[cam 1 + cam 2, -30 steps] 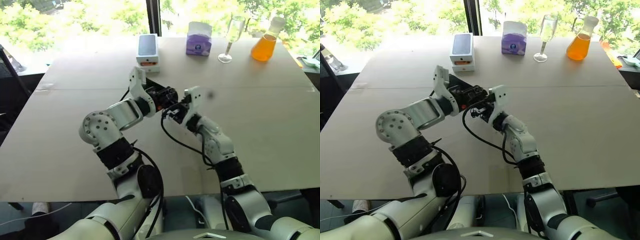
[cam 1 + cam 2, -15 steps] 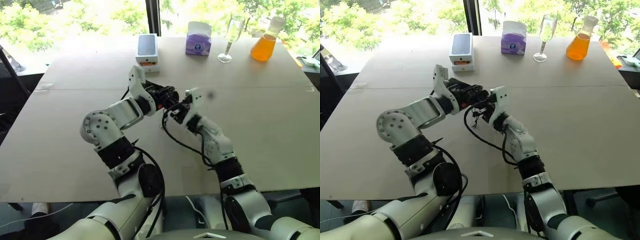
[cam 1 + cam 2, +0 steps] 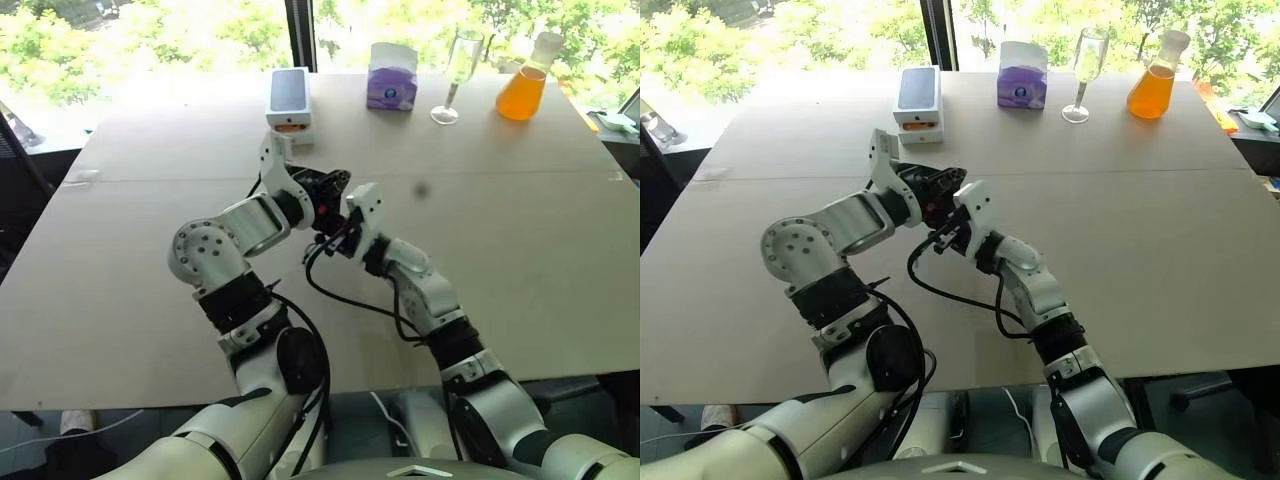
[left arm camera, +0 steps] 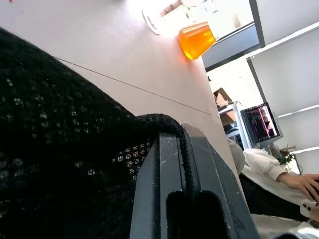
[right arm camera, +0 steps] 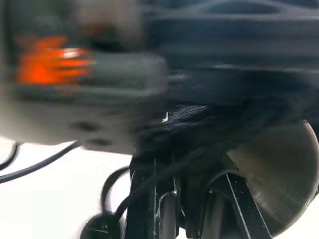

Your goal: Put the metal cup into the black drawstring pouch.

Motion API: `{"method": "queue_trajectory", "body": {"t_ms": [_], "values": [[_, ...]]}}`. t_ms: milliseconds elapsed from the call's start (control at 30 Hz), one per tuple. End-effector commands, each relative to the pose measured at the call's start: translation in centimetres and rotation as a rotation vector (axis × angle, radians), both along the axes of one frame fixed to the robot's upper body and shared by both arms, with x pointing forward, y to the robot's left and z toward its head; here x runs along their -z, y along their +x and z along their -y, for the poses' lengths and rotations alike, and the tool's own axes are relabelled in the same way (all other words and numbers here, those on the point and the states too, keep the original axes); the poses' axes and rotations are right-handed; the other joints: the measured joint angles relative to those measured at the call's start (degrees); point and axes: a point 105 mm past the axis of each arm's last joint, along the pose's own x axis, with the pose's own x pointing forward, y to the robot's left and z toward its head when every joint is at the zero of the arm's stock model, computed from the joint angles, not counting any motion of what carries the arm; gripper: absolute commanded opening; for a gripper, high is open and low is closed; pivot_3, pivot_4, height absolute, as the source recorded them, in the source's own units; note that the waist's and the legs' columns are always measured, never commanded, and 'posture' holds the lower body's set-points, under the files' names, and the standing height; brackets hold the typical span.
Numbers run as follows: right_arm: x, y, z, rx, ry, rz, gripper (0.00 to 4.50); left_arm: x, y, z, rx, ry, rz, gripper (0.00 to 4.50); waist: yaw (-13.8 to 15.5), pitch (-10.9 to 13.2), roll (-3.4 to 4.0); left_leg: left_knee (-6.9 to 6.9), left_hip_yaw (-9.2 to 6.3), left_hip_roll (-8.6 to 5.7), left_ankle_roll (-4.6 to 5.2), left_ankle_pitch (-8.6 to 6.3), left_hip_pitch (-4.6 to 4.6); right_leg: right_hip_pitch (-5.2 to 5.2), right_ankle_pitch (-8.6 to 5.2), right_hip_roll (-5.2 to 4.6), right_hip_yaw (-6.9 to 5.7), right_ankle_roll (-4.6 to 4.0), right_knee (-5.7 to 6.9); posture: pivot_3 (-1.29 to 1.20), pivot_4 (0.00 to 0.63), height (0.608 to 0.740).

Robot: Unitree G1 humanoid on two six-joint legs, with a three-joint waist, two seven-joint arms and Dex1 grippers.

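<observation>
Sunlit trees fill the window behind the pale tabletop [image 3: 520,250], where a white box [image 3: 288,97], a purple tissue box [image 3: 391,78], a stemmed glass [image 3: 450,75] and a flask of orange liquid [image 3: 521,92] stand along the far edge. Above the middle, the left hand [image 3: 335,190] is closed on the black drawstring pouch [image 4: 60,164]. The right hand [image 3: 335,238], closed too (cord caught between its fingers), meets it; the metal cup [image 5: 276,174] lies just beside its fingers.

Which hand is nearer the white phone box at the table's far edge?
Left. The left hand, shut on the black drawstring pouch, sits just in front of the white phone box. The right hand is beside the left one, further back toward the robot.
</observation>
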Motion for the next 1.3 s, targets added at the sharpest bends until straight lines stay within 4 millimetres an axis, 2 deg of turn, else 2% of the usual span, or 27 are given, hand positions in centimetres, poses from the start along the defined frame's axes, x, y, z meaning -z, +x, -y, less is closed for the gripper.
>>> {"method": "queue_trajectory", "body": {"t_ms": [33,200,300,433,500,600,667,700,767,867,933,1133,1200,1300], "values": [[-2.8,-2.0,-2.3,-0.143,0.003,0.171,0.03,-1.3,-0.7,2.9,0.1,-0.05,0.048,0.0,-0.05,0.0,0.0,-0.01,-0.01,0.01,0.0,0.0,0.0,0.0,0.0,0.01,-0.01,0.0,0.0,0.0,0.15,0.74],[-4.4,1.8,-0.7,0.043,0.156,0.03,0.03,-0.7,-2.8,3.2,0.137,-0.058,0.054,0.0,-0.38,0.02,0.0,-0.03,-0.01,0.06,-0.01,0.0,0.02,-0.02,0.0,0.02,0.0,0.0,0.04,0.0,0.15,0.74],[-3.6,1.3,-1.5,0.005,0.092,0.068,0.03,-0.7,-3.1,3.7,0.139,-0.091,0.041,0.0,-0.37,0.01,0.0,-0.03,0.0,0.06,-0.01,0.0,0.01,-0.01,0.0,-0.01,0.0,0.0,0.03,0.0,0.15,0.74],[-2.6,-0.3,-2.8,-0.055,0.038,0.111,0.03,-1.1,-2.4,3.8,0.131,-0.093,0.039,0.0,-0.39,0.02,0.0,-0.03,0.02,0.03,-0.01,0.0,0.02,-0.02,0.0,0.0,0.01,0.0,0.03,0.0,0.15,0.74],[-3.1,0.8,-2.2,0.009,0.098,0.049,0.03,-1.2,-2.2,3.1,0.111,-0.099,0.034,0.0,-0.35,0.02,0.0,-0.03,0.01,0.04,-0.01,0.0,0.02,-0.02,0.0,0.01,0.0,0.0,0.04,0.0,0.15,0.74],[-3.6,3.6,-0.1,0.155,0.194,-0.068,0.03,-0.6,-2.6,2.3,0.093,-0.11,0.023,0.0,-0.24,0.02,0.0,-0.02,0.01,0.06,-0.01,0.0,0.02,-0.02,0.0,-0.01,0.01,0.0,0.03,0.0,0.15,0.74],[-3.8,4.3,0.5,0.174,0.221,-0.096,0.03,-0.2,-3.0,2.3,0.091,-0.116,0.014,0.0,-0.12,0.02,-0.01,-0.02,-0.02,0.05,0.0,0.0,0.01,-0.01,0.0,-0.05,-0.03,0.0,0.03,0.0,0.15,0.74],[-3.8,4.0,0.3,0.148,0.209,-0.086,0.03,0.0,-3.0,2.5,0.093,-0.116,0.006,0.0,-0.16,0.02,-0.01,-0.02,0.0,0.05,0.0,0.0,-0.01,-0.01,0.0,-0.06,-0.01,0.0,0.03,0.0,0.15,0.74],[-3.3,1.9,-1.5,0.02,0.119,-0.001,0.03,0.0,-2.6,3.0,0.102,-0.117,-0.009,0.0,-0.39,0.02,-0.01,-0.02,0.02,0.04,0.0,0.0,0.0,-0.01,0.0,-0.05,0.0,0.0,0.01,0.0,0.15,0.74],[-1.1,-2.1,-4.0,-0.189,-0.061,0.118,0.03,-0.5,-1.6,3.9,0.107,-0.118,-0.01,0.0,-0.64,0.02,-0.01,-0.06,0.07,0.03,-0.02,0.0,0.02,-0.06,0.0,0.05,0.06,0.0,0.01,0.0,0.15,0.74],[0.0,-2.9,-4.3,-0.221,-0.139,0.176,0.03,-0.6,-1.3,3.9,0.099,-0.115,-0.01,0.0,-0.36,0.02,-0.01,-0.1,0.03,0.02,-0.02,0.0,0.04,-0.06,0.0,0.09,0.02,0.0,0.02,0.0,0.15,0.74],[-1.3,2.1,-1.8,0.05,-0.025,0.035,0.03,1.1,-3.5,2.9,0.107,-0.099,-0.029,0.0,-0.21,0.04,-0.07,0.0,0.02,0.01,-0.02,0.01,0.0,-0.04,0.0,-0.08,0.01,0.0,0.04,0.0,0.15,0.74],[-1.5,2.1,-1.9,0.031,-0.034,0.048,0.03,1.4,-3.8,3.1,0.101,-0.11,-0.039,0.0,-0.2,0.04,-0.06,-0.03,-0.02,0.05,-0.03,0.01,0.0,-0.05,0.0,-0.08,-0.02,0.0,0.05,0.0,0.15,0.74],[-0.6,0.6,-3.0,-0.058,-0.098,0.091,0.03,0.9,-3.5,3.6,0.099,-0.114,-0.033,0.0,-0.34,0.04,-0.06,-0.03,-0.02,0.06,-0.03,0.01,0.0,-0.05,0.0,-0.05,-0.02,-0.01,0.06,0.0,0.15,0.74]]}}
